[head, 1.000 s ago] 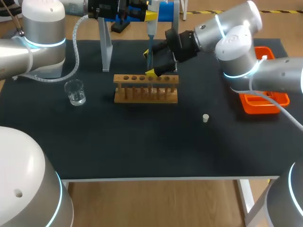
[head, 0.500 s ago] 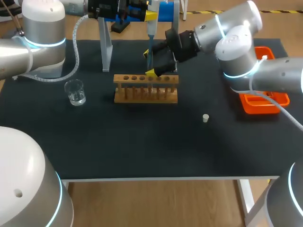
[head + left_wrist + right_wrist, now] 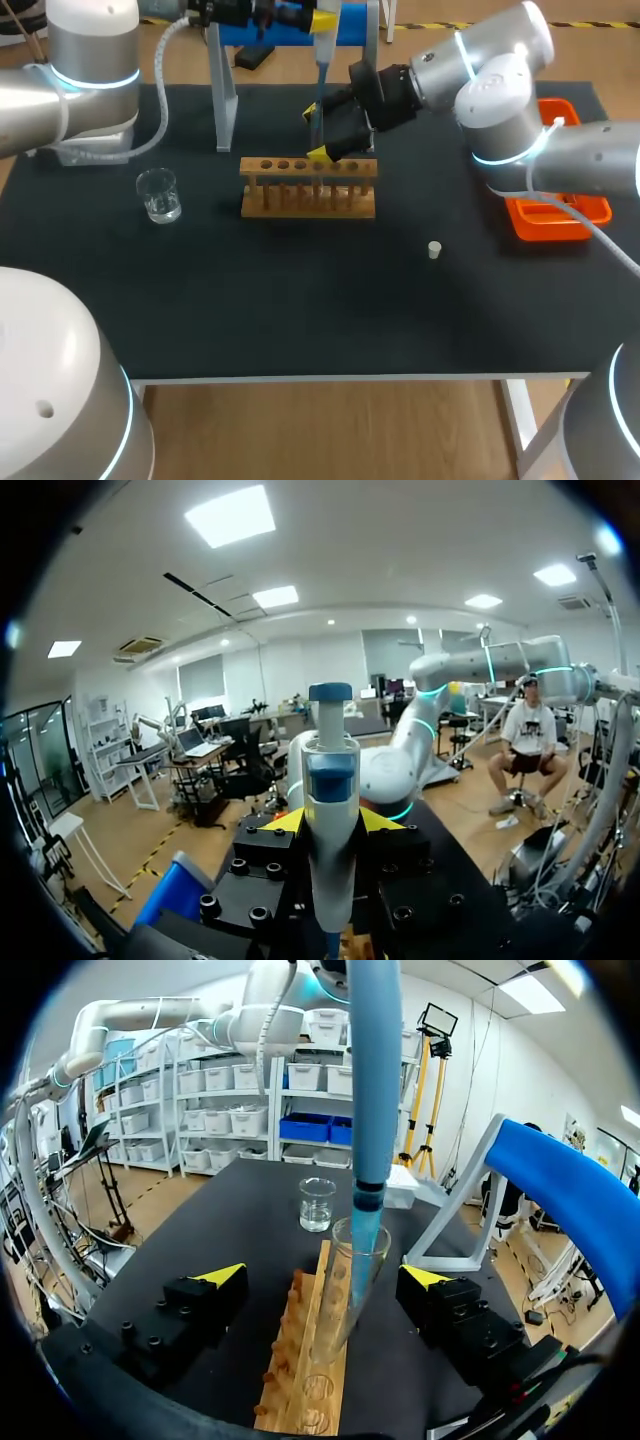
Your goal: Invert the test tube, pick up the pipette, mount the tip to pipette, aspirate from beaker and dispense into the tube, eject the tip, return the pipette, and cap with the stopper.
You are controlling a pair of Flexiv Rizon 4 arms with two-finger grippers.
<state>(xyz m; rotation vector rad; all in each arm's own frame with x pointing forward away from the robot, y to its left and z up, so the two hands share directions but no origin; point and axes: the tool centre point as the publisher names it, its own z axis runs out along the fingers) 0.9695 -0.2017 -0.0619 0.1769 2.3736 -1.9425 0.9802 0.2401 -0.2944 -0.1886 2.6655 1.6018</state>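
l hand [image 3: 330, 822] clamped on pipette [image 3: 331, 780], lower end in test tube [image 3: 352, 1280] mouth. r hand [image 3: 323, 1276] apart either side of tube, no contact.

A black table top [image 3: 300, 300] fills most of the head view. Toward its back, near the middle, a wooden rack [image 3: 308, 200] stands lengthwise. It has 1 row of round holes along its upper bar and thin posts between the upper and lower bars. Behind the rack stands a grey metal stand [image 3: 225, 100] with 2 slanting uprights and a blue part across its top. At the table's right edge sits an orange tray [image 3: 540, 225], partly hidden.
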